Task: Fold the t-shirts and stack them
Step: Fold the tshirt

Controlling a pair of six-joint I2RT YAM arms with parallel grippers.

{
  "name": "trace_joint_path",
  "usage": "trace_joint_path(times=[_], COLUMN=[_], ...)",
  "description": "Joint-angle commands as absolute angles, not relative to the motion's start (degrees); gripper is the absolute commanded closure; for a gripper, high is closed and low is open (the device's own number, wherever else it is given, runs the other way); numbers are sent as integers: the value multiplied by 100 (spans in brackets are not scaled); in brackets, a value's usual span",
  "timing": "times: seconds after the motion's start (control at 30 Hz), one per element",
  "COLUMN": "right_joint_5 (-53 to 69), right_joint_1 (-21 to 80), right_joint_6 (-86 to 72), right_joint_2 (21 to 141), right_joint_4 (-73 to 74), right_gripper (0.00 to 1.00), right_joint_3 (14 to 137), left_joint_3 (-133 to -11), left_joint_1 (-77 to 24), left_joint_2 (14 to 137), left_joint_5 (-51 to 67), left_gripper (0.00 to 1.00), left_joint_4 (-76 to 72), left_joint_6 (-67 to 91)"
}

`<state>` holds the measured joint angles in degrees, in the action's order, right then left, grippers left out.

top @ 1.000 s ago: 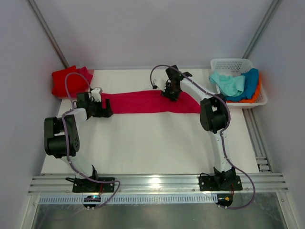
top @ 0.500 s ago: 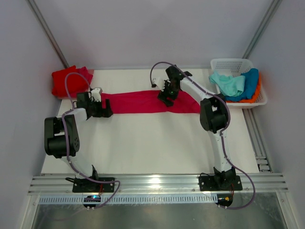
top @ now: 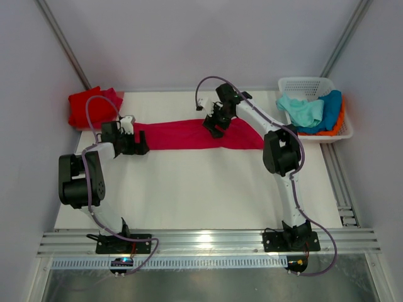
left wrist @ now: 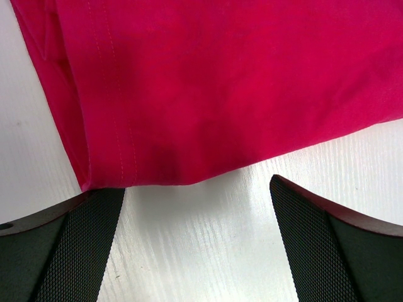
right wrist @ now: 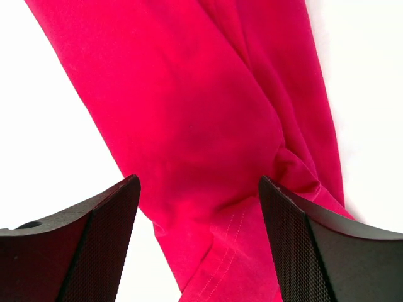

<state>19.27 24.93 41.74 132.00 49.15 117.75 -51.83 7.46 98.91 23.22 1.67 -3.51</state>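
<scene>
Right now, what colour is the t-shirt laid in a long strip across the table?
The long t-shirt is crimson-pink, plain; the left wrist view shows it best.

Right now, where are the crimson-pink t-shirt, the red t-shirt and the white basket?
crimson-pink t-shirt (top: pixel 182 134): top external view, middle of the long strip.
red t-shirt (top: pixel 85 108): top external view, middle of the pile.
white basket (top: pixel 305 85): top external view, its far lattice wall.
</scene>
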Motion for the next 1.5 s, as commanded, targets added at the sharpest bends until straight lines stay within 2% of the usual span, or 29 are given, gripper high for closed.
trace_joint_path(times=[0.0, 0.1, 0.17, 0.33, 0.4, 0.6, 0.77, 0.97, 1.1, 1.2, 1.47], right_joint_5=[1847, 1417, 679, -1130, -1335, -1652, -1740, -1775, -1881, -1802, -1609], right_joint_1=[2523, 2505, 2479, 2356, 2312, 2276, 2276, 2276, 2268, 2224, 2189], right_joint_6=[3895, 3640, 3175, 2374, 2312, 2154, 2180, 2188, 2083, 1916, 1995], right_joint_2=[12903, 12509, 12262, 11453, 11208, 11381, 11514, 11066, 10557, 10213, 10160], right_joint_4=[4791, 4221, 3651, 2376, 2093, 1916, 1925, 1600, 951, 545, 475], right_gripper=[21, 21, 21, 17, 16, 15, 15, 15, 14, 10, 9], right_joint_3=[11744, 11349, 11119, 9784, 9154, 8772, 8728, 8245, 7465, 7111, 6794], left_joint_3=[-5273, -5282, -5291, -5326, -5317, -5256, -6186, -6977, -7654, -7814, -8015], left_joint_1=[729, 729, 729, 729, 721, 729, 721, 721, 721, 721, 721], left_joint_2=[9976, 9976, 9984, 10020, 10028, 9871, 9721, 9106, 9263, 9395, 10045], left_joint_5=[2435, 2426, 2417, 2338, 2347, 2856, 3120, 2804, 1777, 2178, 2855], left_gripper=[1, 1, 1, 1, 1, 1, 1, 1, 1, 1, 1], left_joint_4=[360, 360, 369, 396, 387, 369, 1605, 2064, 2609, 2795, 3497], left_joint_6=[-396, -396, -396, -360, -343, -535, -834, -1001, -537, -579, -386])
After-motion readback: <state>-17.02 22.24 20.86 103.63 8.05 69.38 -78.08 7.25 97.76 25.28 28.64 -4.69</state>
